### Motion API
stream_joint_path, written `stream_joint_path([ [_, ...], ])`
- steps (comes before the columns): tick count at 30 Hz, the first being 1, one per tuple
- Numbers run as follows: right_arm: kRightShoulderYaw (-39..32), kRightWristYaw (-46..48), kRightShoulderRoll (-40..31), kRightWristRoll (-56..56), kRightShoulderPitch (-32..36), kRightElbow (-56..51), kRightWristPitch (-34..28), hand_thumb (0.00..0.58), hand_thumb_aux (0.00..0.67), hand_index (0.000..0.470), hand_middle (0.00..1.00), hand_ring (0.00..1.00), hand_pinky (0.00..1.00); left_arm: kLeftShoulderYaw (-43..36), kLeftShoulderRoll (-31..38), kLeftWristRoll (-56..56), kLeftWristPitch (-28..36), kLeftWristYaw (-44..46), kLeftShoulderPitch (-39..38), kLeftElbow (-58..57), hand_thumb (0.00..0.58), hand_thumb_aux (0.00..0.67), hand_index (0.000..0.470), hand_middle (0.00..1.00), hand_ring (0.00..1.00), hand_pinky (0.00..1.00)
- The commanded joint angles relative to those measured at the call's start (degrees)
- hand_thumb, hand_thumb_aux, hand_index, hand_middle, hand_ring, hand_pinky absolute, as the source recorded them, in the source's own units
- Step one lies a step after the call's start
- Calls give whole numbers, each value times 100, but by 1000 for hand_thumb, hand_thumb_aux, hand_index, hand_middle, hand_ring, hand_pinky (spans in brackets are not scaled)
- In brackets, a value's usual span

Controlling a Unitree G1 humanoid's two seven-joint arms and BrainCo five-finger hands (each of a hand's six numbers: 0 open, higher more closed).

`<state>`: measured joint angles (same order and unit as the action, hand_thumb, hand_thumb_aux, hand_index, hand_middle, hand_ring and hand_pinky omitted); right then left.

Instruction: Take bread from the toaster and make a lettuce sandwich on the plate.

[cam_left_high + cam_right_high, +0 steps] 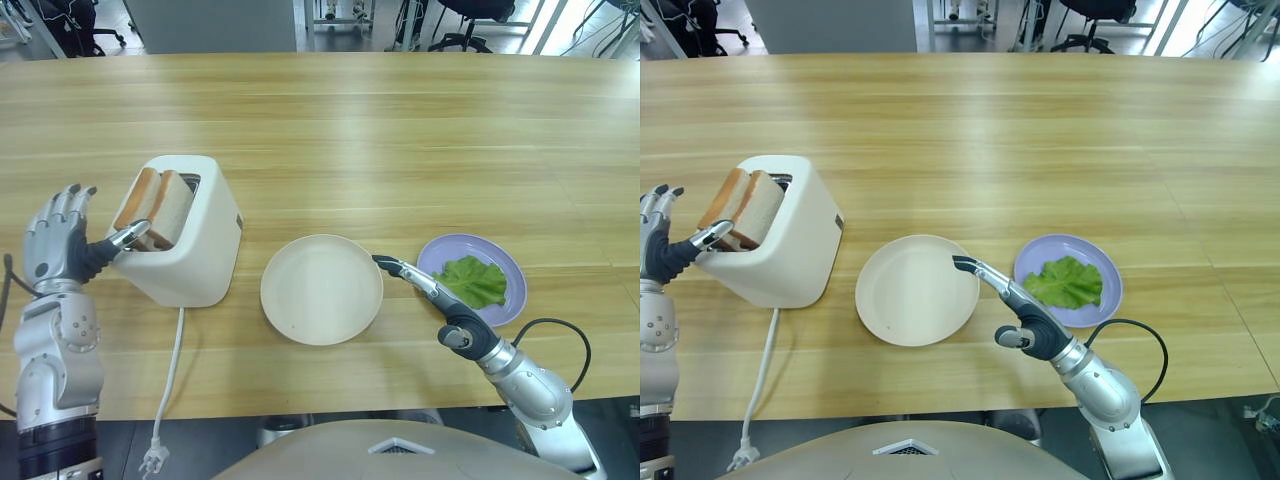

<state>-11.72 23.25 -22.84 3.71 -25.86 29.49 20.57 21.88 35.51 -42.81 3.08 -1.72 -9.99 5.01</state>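
Looking down on a long wooden tabletop [400, 130], the view takes in everything for the sandwich lined up along the near edge. A white toaster [195, 250] stands toward the near left corner, tilted back a little in the view. Two slices of bread [158, 205] stick up out of its slots, leaning together, not yet taken out.

The left hand [58, 245] is raised just beside the toaster's left side. Its fingers [70, 200] are released and point upward, holding nothing, while the thumb stretches across to the toaster's top edge beside the bread.

A pale power cord [176, 355] runs from under the toaster to the near edge, where its plug [152, 460] hangs over.

Just right of the toaster, apart from it, lies an empty cream plate [322, 300]. Farther right along the near edge sits a smaller purple plate [510, 272] carrying one green lettuce leaf [470, 282].

The right hand [440, 305] is raised between the two plates. Its fingers [400, 270] are stretched out straight and grasp nothing; the tip is at the cream plate's right rim, and the hand overlaps the purple plate's left side. A black cable [553, 320] loops by its wrist.

Beyond the far edge, office chairs [465, 20] stand on the floor.
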Motion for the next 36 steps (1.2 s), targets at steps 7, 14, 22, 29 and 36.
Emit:
stream_joint_path([
  [7,-9,46,-35,-94,-13,283,-196,0,0,0,0,0,0,-528,249,3,228,-101,188,-502,116,71,49,0,0,0],
  [14,-29,54,-39,-87,2,346,-234,0,0,0,0,0,0,-609,216,521,148,93,220,-465,580,670,460,0,0,0],
  [22,-112,31,-8,-23,-10,340,-222,0,0,0,0,0,0,-481,-19,1406,-197,86,308,-264,580,670,460,39,39,39],
  [29,-157,18,-20,3,6,338,-218,0,0,0,0,0,0,-590,110,1191,-416,-73,269,-133,580,670,460,94,94,94],
  [36,-167,21,-20,17,22,339,-228,0,0,0,0,0,0,-532,100,1323,-719,-251,292,-64,580,670,460,757,757,757],
])
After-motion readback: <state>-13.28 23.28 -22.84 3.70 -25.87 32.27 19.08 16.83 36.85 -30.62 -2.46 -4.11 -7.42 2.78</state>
